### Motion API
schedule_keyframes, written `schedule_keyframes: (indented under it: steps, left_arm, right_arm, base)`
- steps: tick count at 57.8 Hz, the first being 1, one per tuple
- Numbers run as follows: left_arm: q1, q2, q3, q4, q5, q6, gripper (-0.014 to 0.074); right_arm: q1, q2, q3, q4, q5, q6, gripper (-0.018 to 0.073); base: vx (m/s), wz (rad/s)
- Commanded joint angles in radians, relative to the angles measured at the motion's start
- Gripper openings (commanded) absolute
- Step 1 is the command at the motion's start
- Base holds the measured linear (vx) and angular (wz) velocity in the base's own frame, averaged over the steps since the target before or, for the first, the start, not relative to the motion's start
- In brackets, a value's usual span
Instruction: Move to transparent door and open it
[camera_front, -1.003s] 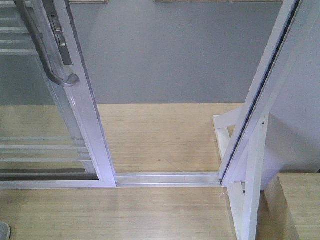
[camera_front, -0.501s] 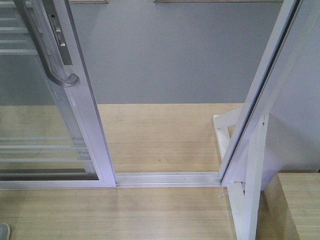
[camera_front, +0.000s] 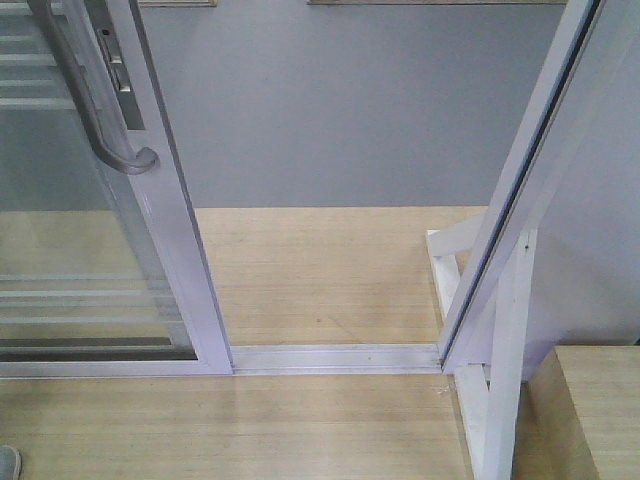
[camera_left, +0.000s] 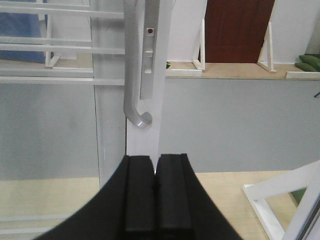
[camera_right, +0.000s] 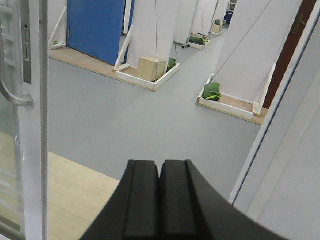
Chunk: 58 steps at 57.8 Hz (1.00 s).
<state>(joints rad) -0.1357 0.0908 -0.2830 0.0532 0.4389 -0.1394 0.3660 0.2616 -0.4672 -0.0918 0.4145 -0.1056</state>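
Glossy white framing marks the transparent door, which occupies the left side of the front-facing frame, its glass crossed by thin horizontal white bars. The door stands slid to the left, leaving an open gap across the middle of the frame. A curved grey handle with a lock plate sits at the upper left of that view, on the door's right-hand stile. The metal floor track runs along the lower centre, from the door's foot to the white door jamb leaning in at the right. Light wooden flooring lies on both sides of the track; grey floor fills the upper centre beyond.

In the left wrist view, the left pincer sits at bottom centre, its black fingers pressed together and holding nothing. The handle and door stile rise directly above it, apart from the fingertips.

In the right wrist view, the right pincer sits at bottom centre, fingers likewise closed together and empty. The door edge stands at the far left of that frame, well apart from the pincer.
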Motion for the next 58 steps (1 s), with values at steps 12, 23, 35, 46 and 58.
schedule_keyframes:
  steps: [12, 23, 35, 46, 58]
  left_arm:
    - [-0.004, 0.012, -0.027, -0.021, -0.102, 0.052, -0.0003]
    - [-0.003, -0.059, 0.041, -0.020, -0.088, 0.051, -0.0003]
    - [-0.004, -0.115, 0.263, -0.030, -0.217, 0.042, -0.0003]
    - [-0.004, -0.116, 0.340, -0.028, -0.361, 0.028, -0.0003]
    - [-0.004, -0.115, 0.341, -0.029, -0.367, 0.026, -0.0003]
  right_arm:
    - [-0.004, 0.008, -0.025, -0.015, -0.090, -0.001, 0.0000]
    - [-0.004, 0.008, -0.025, -0.015, -0.090, -0.001, 0.0000]
    - [-0.004, 0.008, -0.025, -0.014, -0.087, -0.001, -0.0001]
    - [-0.004, 0.008, -0.025, -0.015, -0.088, -0.001, -0.0001]
    - [-0.004, 0.008, -0.025, -0.015, -0.087, -0.001, -0.0001]
  base:
    - [0.00, 0.00]
    - [0.00, 0.00]
    - [0.00, 0.00]
    - [0.00, 0.00]
    - [0.00, 0.00]
